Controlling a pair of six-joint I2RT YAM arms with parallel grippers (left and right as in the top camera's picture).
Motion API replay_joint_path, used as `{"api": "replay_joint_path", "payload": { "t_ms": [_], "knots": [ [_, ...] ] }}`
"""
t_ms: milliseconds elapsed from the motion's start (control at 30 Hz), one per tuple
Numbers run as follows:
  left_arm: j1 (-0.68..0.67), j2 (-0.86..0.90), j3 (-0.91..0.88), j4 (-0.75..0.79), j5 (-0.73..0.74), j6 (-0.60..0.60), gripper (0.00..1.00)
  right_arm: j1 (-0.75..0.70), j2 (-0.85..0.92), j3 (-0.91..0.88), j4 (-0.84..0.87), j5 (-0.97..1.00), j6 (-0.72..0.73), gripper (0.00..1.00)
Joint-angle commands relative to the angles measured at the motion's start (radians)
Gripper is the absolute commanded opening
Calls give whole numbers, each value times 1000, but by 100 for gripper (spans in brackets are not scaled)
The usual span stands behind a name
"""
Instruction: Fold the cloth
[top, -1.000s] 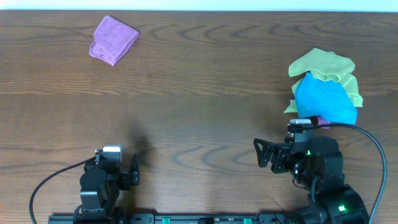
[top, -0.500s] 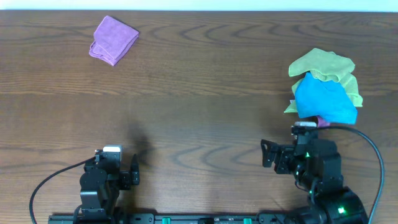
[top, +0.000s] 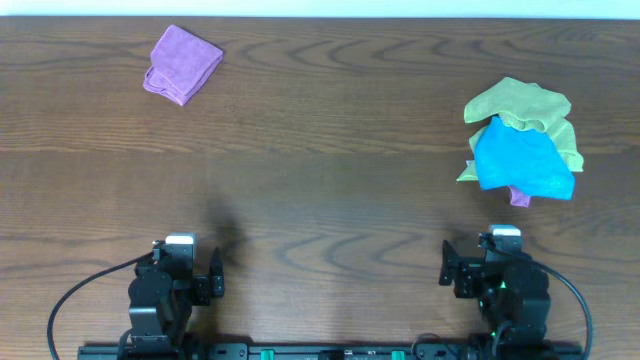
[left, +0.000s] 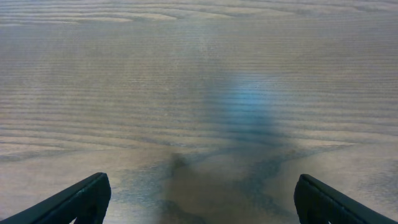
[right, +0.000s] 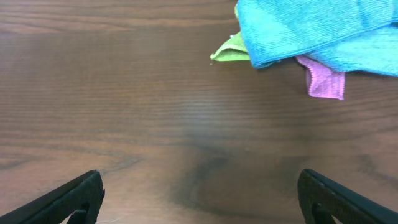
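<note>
The cloth (top: 183, 64), small and lilac, lies on the dark wooden worktop (top: 330, 160), well apart from the blue cloth (top: 522, 160). It is far to the left of the blue cloth and somewhat closer to the back edge. It looks already folded into a compact, roughly square bundle, turned at an angle. The side that faces the robot has a thicker, rolled edge.

The blue cloth lies in a heap on top of a yellow-green cloth (top: 520, 103), which shows behind it and along its right side. A purple corner of fabric (right: 324, 79) comes out from under the front edge of the blue cloth. What it belongs to I cannot tell.

The right hand (right: 199, 183) hangs over bare worktop just in front of the blue cloth, apart from it. Its two fingers are spread wide and nothing is between them. The left hand (left: 202, 190) is far to the left of the blue cloth and nearer to the robot, also over bare wood. Its fingers are spread wide too and hold nothing. The lilac cloth is well apart from both hands.
</note>
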Motion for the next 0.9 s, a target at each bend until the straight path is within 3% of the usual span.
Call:
{"api": "replay_joint_path", "payload": {
  "t_ms": [0,867],
  "knots": [
    [-5,-7,-11,-5,-11,11,95,-31,-42,-16,-4,-24,-68,99],
    [-5,-7,-11,-5,-11,11,95,-49,-101,-51,-16,-29,-93,99]
  ]
}}
